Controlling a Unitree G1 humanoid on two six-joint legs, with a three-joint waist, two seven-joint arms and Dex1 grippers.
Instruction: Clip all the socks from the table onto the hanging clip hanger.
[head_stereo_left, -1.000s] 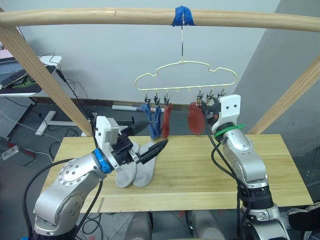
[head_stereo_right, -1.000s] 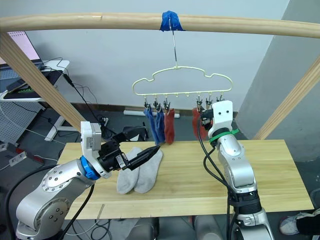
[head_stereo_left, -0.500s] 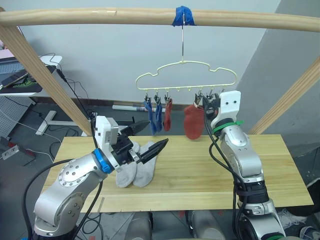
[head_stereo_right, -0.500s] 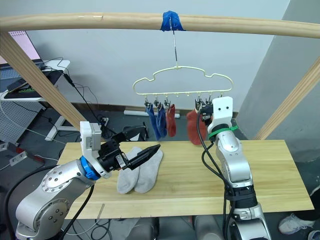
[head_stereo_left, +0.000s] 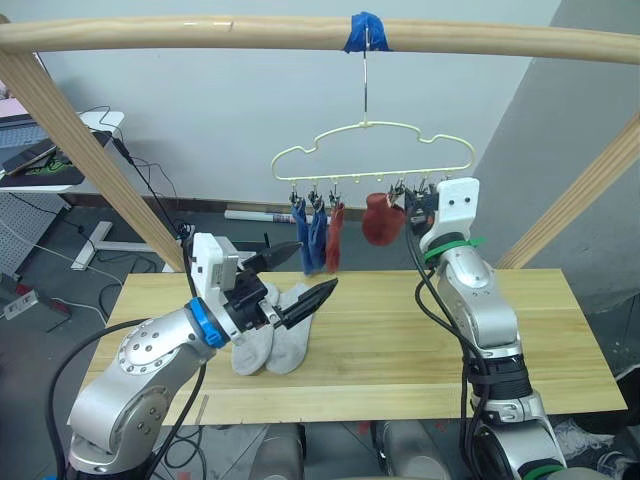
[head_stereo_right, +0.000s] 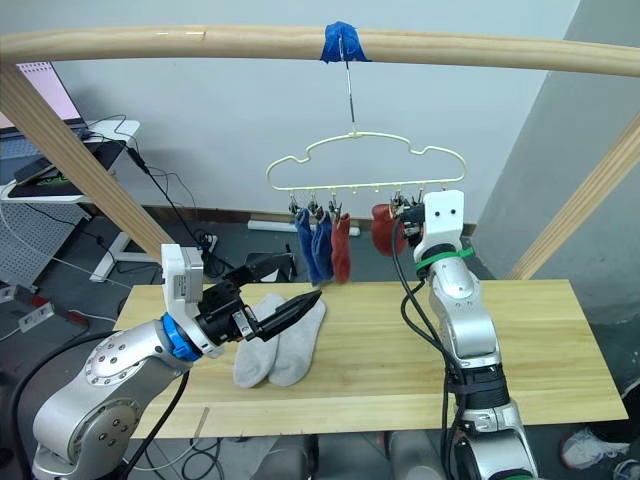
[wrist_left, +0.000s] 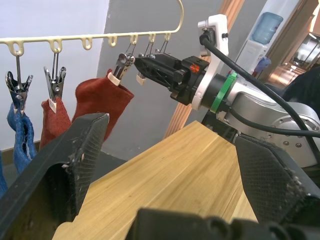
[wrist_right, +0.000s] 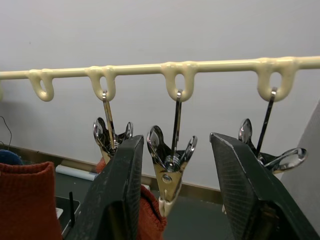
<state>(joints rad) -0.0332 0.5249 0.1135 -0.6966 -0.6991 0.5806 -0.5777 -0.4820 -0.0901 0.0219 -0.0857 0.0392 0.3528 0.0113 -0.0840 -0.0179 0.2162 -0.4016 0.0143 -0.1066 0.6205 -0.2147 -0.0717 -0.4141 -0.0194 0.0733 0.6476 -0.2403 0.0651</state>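
While the right gripper (wrist_right: 172, 200) holds its fingers apart around an empty clip (wrist_right: 170, 172) on the clip hanger (head_stereo_left: 372, 150), the left gripper (head_stereo_left: 300, 275) hovers open above two grey socks (head_stereo_left: 268, 335) on the table (head_stereo_left: 380, 340). Next, lower squarely onto one sock. The red sock's (head_stereo_left: 380, 220) clip attachment seems secure, though partly hidden.

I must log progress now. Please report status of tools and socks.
Left tool open above grey socks on table. Right tool open at hanger clips. Four socks hanging. Nothing blocking.
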